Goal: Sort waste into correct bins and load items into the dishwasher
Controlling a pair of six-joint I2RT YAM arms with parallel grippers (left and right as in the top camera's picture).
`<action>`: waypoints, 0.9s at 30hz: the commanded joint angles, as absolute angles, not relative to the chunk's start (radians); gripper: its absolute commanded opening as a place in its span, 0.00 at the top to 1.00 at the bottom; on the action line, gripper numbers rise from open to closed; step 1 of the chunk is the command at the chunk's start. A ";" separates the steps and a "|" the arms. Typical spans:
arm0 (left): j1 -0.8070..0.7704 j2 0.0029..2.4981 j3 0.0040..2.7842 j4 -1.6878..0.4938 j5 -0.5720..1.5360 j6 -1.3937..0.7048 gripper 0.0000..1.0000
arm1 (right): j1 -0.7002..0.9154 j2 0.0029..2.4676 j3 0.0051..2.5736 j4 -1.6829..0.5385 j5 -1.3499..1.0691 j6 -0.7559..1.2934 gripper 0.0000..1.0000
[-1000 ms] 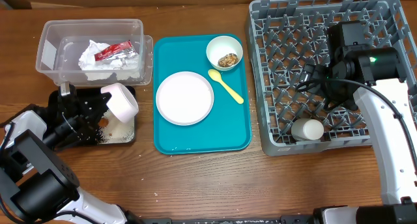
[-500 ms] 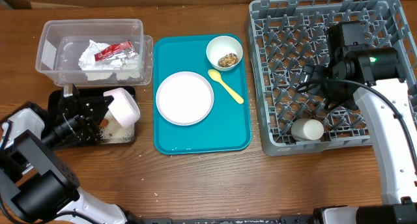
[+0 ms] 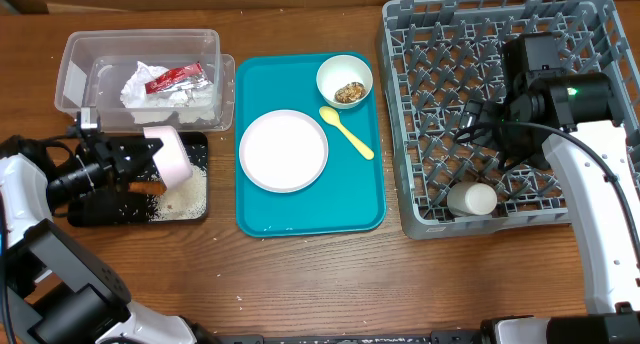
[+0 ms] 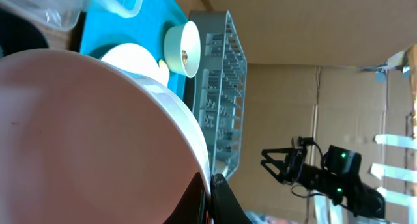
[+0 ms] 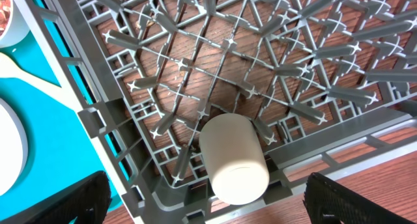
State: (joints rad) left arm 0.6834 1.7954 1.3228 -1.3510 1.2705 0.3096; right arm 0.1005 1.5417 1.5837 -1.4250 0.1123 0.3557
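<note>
**A:** What has the left gripper (image 3: 148, 160) got?

**B:** It is clamped on the rim of the tipped pink bowl (image 3: 169, 154). The bowl is turned on its side above the black tray (image 3: 90, 214). In the left wrist view the bowl fills the lower left of the frame.

**A:** And the right gripper (image 3: 466, 122)?

**B:** Its fingers are spread wide with nothing between them. It hangs over the dish rack (image 3: 395, 134).

**A:** What is in the containers?

**B:** White rice grains (image 3: 186, 192) lie scattered in the black tray. There is also a small orange-brown piece (image 3: 147, 187) that I cannot identify. The clear tub (image 3: 66, 84) holds a crumpled napkin (image 3: 148, 92) and a red wrapper (image 3: 178, 79). On the teal tray (image 3: 246, 212) are the plate (image 3: 283, 150), the yellow spoon (image 3: 348, 132) and the second bowl (image 3: 330, 76), which holds brown scraps (image 3: 349, 91). The cup (image 5: 233, 160) lies on its side among the pegs, by the rack's near wall.

**A:** And the surroundings?

**B:** Everything sits on a wooden table (image 3: 300, 274). A plain brown wall (image 4: 293, 68) shows behind the rack in the left wrist view.
</note>
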 commanded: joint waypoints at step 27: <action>0.088 1.606 1.499 -1.224 0.645 0.080 0.96 | 0.102 1.528 1.602 -1.427 0.123 0.337 0.02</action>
